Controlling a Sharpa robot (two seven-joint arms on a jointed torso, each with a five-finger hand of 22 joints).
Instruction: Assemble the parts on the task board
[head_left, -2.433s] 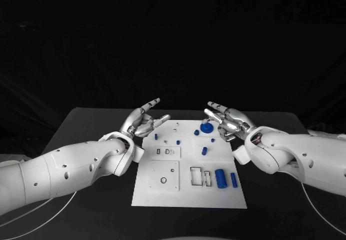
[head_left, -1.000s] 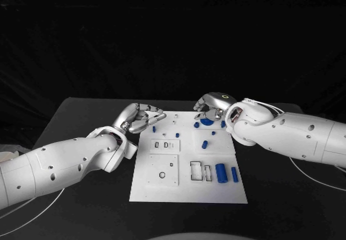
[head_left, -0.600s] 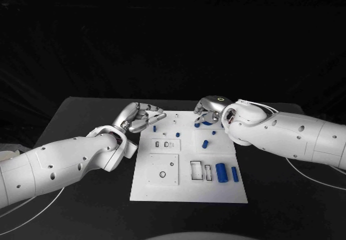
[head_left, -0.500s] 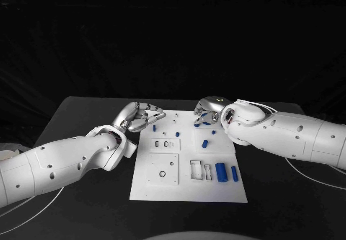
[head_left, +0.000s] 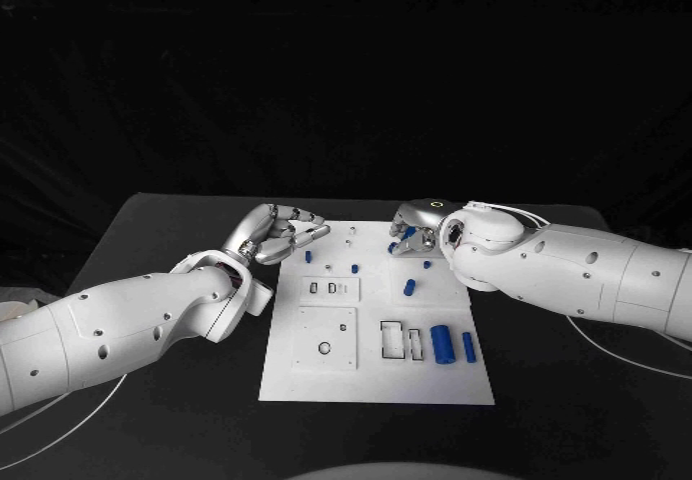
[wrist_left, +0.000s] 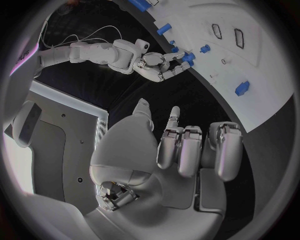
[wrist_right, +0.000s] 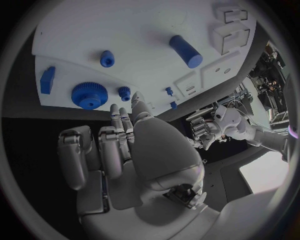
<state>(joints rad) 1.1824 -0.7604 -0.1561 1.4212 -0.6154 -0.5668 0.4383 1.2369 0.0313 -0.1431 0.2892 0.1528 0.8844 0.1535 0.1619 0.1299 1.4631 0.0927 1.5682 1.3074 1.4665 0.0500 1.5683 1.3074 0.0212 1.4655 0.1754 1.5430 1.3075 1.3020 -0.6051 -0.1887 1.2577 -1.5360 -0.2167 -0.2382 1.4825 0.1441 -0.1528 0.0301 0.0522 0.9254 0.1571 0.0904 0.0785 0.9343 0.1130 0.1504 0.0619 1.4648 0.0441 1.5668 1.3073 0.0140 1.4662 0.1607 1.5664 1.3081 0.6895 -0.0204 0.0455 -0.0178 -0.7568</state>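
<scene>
Blue gear (wrist_right: 88, 95) just beyond the fingertips of the empty, loosely curled right hand (wrist_right: 119, 145) is judged next for grasping; closing round it is required.

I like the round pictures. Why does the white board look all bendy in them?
In the left wrist view the fisheye lens curves the task board and its edge; in the right wrist view the board bows too, inside a dark round frame. In the head view its edges look straight against the black table.
</scene>
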